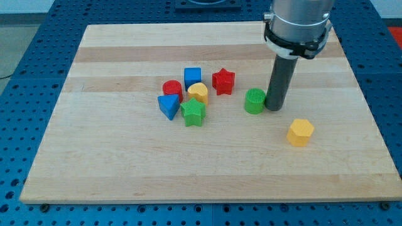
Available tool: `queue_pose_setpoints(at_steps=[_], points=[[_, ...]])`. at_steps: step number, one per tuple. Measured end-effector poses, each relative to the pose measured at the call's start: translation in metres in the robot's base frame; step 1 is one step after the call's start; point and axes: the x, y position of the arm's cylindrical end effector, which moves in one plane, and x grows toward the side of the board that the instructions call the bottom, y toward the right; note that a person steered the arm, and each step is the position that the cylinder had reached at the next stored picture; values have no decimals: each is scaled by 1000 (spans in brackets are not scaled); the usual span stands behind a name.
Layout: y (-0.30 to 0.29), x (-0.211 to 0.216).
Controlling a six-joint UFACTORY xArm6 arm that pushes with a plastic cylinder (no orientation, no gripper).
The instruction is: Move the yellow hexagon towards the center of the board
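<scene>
Wooden board (94, 163) under me, pale planks. Near its middle sits a tight cluster: blue cube (193, 77), red cylinder (172, 89), yellow block (198, 93), blue triangle (168, 106), green star (193, 113), red star (223, 81). My tip (274, 108) rests just beside the green cylinder (254, 101). The yellow hexagon (300, 132) lies apart, toward the view's bottom right.

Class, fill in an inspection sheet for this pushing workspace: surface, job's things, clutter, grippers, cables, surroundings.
Surface: wooden board, flat.
Job's things: yellow hexagon toward the view's lower right, apart from other blocks.
Clutter: green cylinder; red star; a cluster of blue cube, red cylinder, yellow block, blue triangle, green star.
Grippers: none; my tip beside the green cylinder.
Cables: a thin dark one at the view's left edge.
Surroundings: blue perforated table.
</scene>
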Motion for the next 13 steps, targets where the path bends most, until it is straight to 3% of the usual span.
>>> queue_pose_setpoints(at_steps=[3, 4, 5, 6, 7, 13], points=[[-30, 8], [-5, 8], [70, 13], [110, 72], [93, 89], [4, 49]])
